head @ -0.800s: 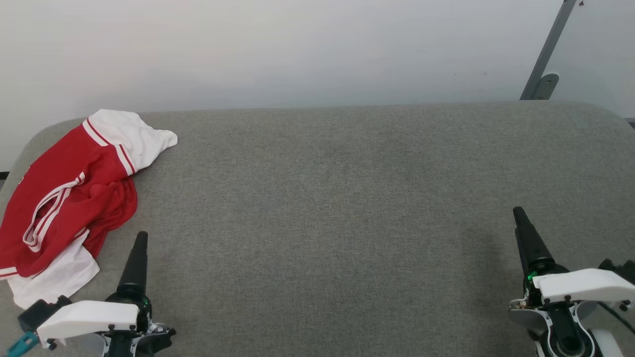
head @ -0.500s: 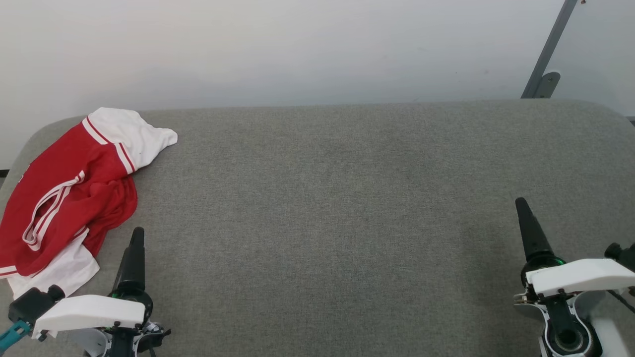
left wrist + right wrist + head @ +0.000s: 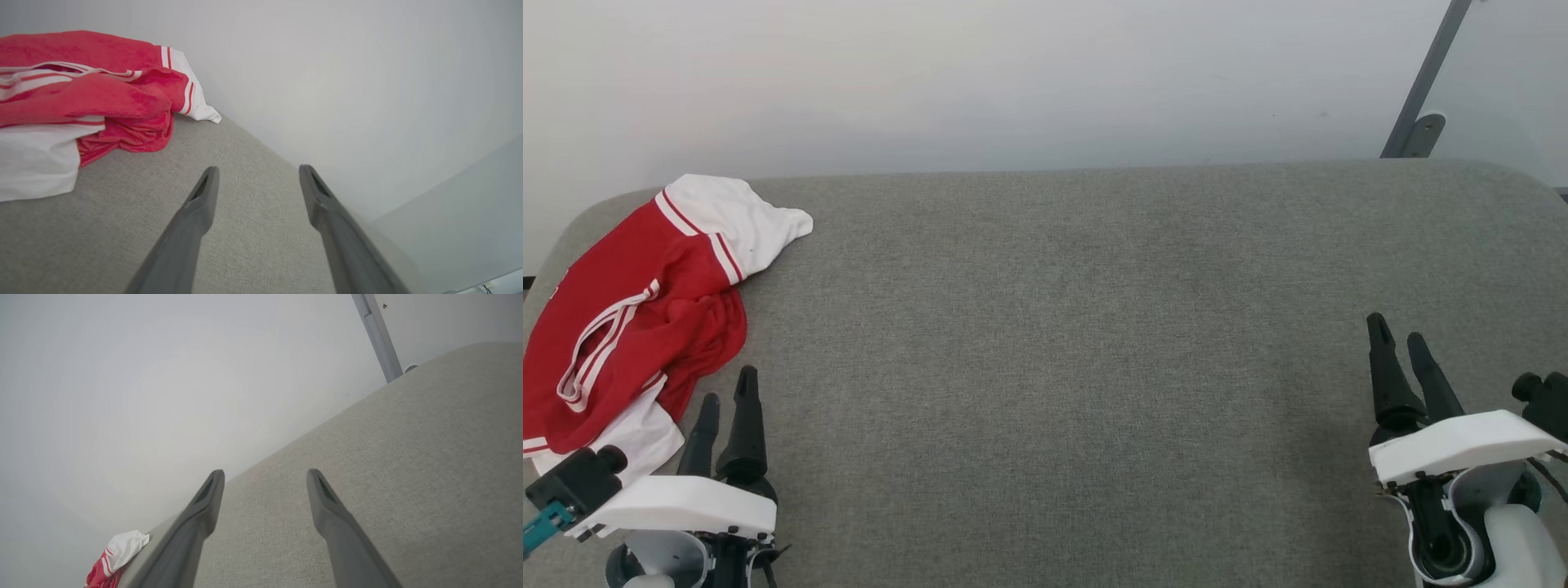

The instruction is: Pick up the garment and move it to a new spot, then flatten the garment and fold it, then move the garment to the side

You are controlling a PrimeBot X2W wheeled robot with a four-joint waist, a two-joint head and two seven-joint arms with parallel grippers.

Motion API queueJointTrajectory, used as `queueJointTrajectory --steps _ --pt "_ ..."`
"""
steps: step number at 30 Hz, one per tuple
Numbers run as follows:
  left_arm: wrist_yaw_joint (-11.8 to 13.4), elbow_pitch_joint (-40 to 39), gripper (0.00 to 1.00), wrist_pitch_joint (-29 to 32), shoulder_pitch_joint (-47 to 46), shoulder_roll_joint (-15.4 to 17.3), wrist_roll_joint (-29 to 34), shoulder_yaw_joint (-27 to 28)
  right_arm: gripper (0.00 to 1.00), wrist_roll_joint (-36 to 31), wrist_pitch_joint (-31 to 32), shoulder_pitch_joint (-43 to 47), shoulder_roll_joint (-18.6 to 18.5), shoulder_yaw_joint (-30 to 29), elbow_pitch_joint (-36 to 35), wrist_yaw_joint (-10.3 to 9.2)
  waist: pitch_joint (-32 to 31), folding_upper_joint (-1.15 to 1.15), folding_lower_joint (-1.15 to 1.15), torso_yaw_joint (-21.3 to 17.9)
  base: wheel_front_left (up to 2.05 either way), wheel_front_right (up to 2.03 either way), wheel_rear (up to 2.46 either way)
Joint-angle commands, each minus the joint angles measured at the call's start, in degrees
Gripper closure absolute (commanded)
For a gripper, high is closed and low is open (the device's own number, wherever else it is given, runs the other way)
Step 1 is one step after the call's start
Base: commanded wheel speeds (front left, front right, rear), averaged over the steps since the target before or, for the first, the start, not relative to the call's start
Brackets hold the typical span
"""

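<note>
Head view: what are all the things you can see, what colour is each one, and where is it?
garment: one, red with white sleeves and red-and-white striped trim, crumpled at the far left of the surface
fabric surface: one, grey, spread across the whole middle of the view
wall: one, white, behind the surface
post: one, grey metal, leaning at the upper right
left hand: one, dark fingers on a white wrist, open, lower left just beside the garment, not touching it
right hand: one, dark fingers on a white wrist, open, lower right over bare fabric
</note>
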Motion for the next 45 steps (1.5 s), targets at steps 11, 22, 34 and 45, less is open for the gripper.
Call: queueJointTrajectory --steps 11,22,34,45 --pt "0.26 -0.87 0.00 -2.68 -1.50 2.25 11.29 -0.76 0.00 -14.70 -2.68 -2.87 0.37 -0.20 0.95 0.10 0.38 0.00 0.00 -0.33 0.00 0.00 0.00" --pt "-0.19 -0.38 0.00 -4.30 -0.97 3.40 17.72 -1.39 0.00 -22.42 -4.39 -3.38 0.25 -0.42 1.46 0.11 0.18 0.00 0.00 -0.67 0.00 0.00 0.00" --pt "-0.97 0.97 0.00 -6.08 -0.98 4.10 23.66 -1.67 0.00 -28.58 -6.21 -4.18 0.43 0.01 1.75 0.12 0.73 0.00 0.00 -0.77 0.00 0.00 0.00" --pt "-1.62 2.79 0.00 -7.56 -1.28 4.70 24.80 -2.66 0.00 -31.21 -7.69 -4.58 0.75 -0.07 1.34 0.12 0.97 0.00 0.00 -0.46 0.00 0.00 0.00"
